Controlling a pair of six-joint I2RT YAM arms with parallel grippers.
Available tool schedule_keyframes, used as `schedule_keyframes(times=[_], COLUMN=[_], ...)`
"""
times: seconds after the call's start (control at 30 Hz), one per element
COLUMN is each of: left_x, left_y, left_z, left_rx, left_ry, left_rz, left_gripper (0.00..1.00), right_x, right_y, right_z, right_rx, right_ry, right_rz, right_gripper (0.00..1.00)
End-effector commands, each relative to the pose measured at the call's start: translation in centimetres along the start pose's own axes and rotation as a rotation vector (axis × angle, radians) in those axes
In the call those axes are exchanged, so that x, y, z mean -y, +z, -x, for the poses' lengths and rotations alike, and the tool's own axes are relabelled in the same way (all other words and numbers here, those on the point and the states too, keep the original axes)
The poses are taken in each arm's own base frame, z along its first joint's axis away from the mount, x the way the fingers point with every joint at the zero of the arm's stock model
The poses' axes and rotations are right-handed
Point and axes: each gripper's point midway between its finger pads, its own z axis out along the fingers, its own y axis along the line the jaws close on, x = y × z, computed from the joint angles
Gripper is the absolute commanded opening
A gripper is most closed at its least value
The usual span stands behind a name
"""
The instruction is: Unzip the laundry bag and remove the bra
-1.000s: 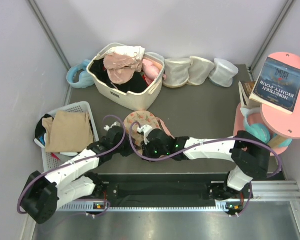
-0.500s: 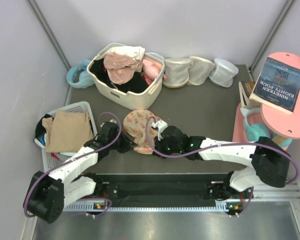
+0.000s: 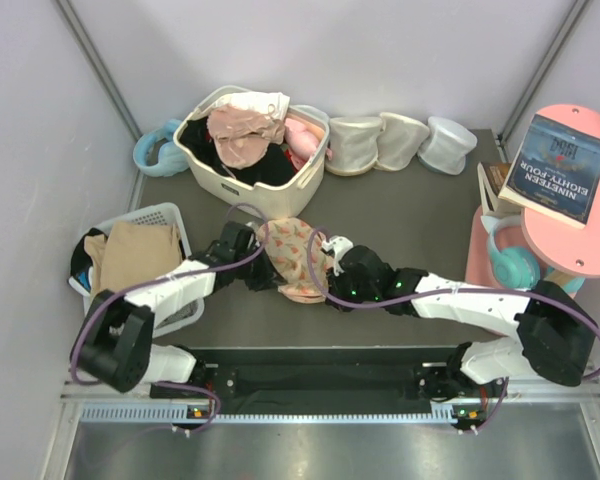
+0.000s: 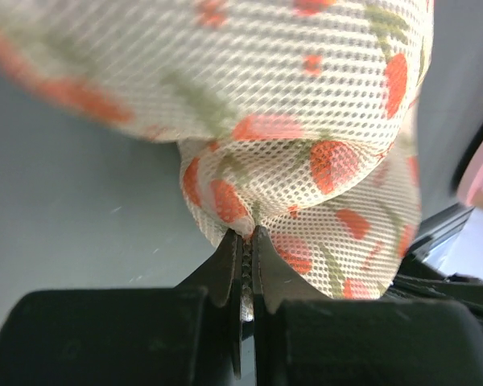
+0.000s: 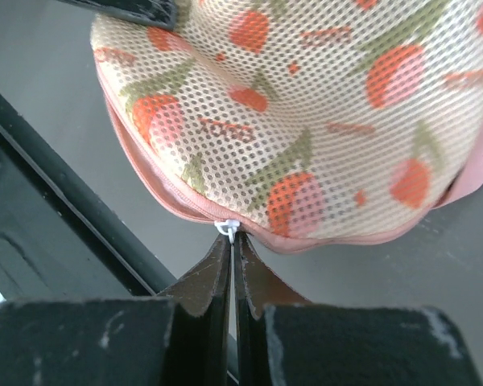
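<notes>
The laundry bag [image 3: 296, 252] is a peach mesh pouch with orange-red print, held between my two grippers near the table's middle front. My left gripper [image 3: 264, 270] is shut on a pinch of the bag's mesh; in the left wrist view the bag [image 4: 306, 104] bulges above the gripper [image 4: 247, 235]. My right gripper [image 3: 327, 262] is shut on the small white zip pull [image 5: 229, 228] at the bag's pink zip edge [image 5: 169, 193]; the bag [image 5: 306, 112] fills that view above the gripper [image 5: 231, 238]. The zip looks partly open between my grippers. The bra is hidden.
A beige basket [image 3: 270, 198] with pink and black clothing stands behind the bag. Three cream cup-shaped containers [image 3: 400, 142] line the back. A white tray [image 3: 170, 215] with tan cloth is at left. A pink side table [image 3: 580, 250] with a book stands at right.
Both grippers have carried the bag away from the front edge and a little to the right. The left arm has stretched out further; the bag now sits bunched between the grippers.
</notes>
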Motion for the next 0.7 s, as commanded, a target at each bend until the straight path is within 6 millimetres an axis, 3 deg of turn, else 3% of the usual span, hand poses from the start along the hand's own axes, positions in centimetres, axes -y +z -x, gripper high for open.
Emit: schedule_keyframes(times=[0.0, 0.13, 0.2, 0.27, 0.4, 0.5, 0.53, 0.57, 0.6, 0.67], left_x=[5.2, 8.6, 9.8, 10.4, 9.4, 8.6, 8.5, 8.2, 8.0, 7.5], left_y=[1.6, 2.9, 3.2, 3.4, 3.9, 3.6, 3.3, 2.5, 2.0, 0.4], left_z=[2.9, 1.2, 1.4, 2.0, 3.2, 3.8, 4.0, 4.4, 4.6, 4.9], left_rx=[0.054, -0.014, -0.017, -0.003, 0.023, 0.038, 0.05, 0.078, 0.094, 0.129], left_ry=[0.206, 0.3, 0.325, 0.344, 0.358, 0.328, 0.32, 0.303, 0.293, 0.26], left_rz=[-0.106, -0.173, -0.191, -0.186, -0.103, -0.042, -0.034, -0.014, -0.001, 0.02], left_gripper=[0.0, 0.0, 0.0, 0.0, 0.0, 0.19, 0.4, 0.5, 0.59, 0.74], right_x=[0.6, -0.8, -1.9, -2.5, -2.9, -3.8, -4.2, -5.1, -5.3, -6.3], right_y=[-1.7, -2.8, -3.1, -2.8, -0.8, 0.7, 1.1, 1.2, 2.0, 2.5], right_z=[1.0, 0.9, 0.9, 0.9, 0.7, 2.0, 2.3, 3.8, 3.5, 4.9], right_rx=[0.043, 0.05, 0.055, 0.061, 0.031, 0.022, 0.019, 0.042, 0.017, 0.034], right_ry=[-0.002, -0.004, -0.001, 0.005, -0.004, -0.045, -0.054, -0.061, -0.064, -0.074], right_rz=[-0.032, 0.0, 0.033, 0.052, 0.066, 0.088, 0.102, 0.125, 0.135, 0.161], right_gripper=[0.0, 0.0, 0.0, 0.0, 0.0, 0.0, 0.0, 0.0, 0.0, 0.0])
